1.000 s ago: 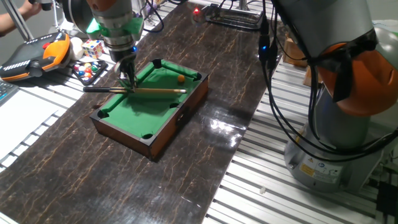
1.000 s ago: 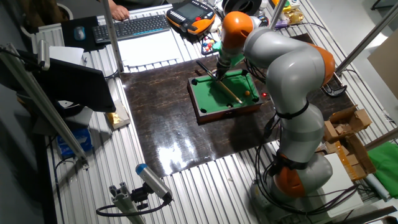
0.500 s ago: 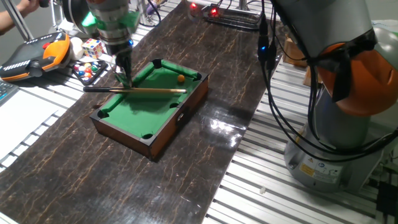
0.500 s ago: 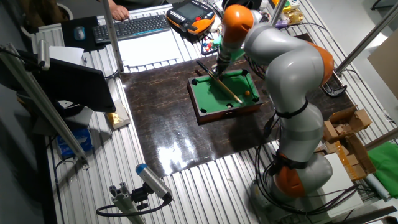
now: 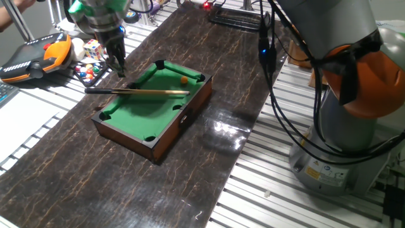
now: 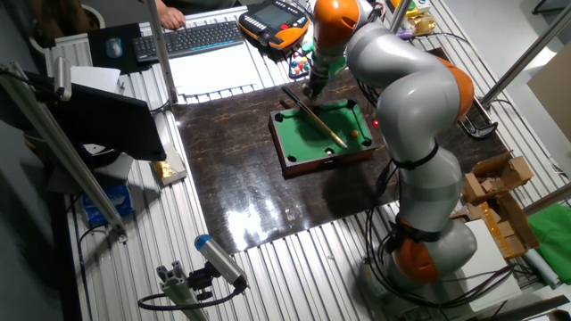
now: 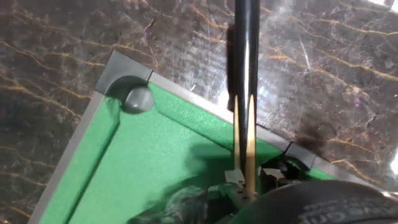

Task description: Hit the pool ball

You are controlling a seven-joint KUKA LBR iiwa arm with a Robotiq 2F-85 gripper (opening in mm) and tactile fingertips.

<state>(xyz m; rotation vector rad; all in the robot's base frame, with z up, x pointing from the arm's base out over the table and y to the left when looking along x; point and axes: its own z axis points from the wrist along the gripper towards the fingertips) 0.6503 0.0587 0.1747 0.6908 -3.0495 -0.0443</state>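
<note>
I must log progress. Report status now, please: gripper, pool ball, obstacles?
Gripper above cue, apart from it; jaws unclear. Pool ball on felt near corner pocket. Cue rests across table rails, tip near ball.

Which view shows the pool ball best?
One fixed view: the pool ball sits unobstructed on the green felt near a far corner pocket. The other fixed view shows it only as a tiny orange dot. The hand view doesn't show it.

Pool ball [image 5: 183,80]: one small round ball, yellow-orange, resting on the green felt close to a far corner pocket and beside the rail. In the other fixed view it [image 6: 354,135] lies near the table's right end. Not visible in the hand view.
</note>
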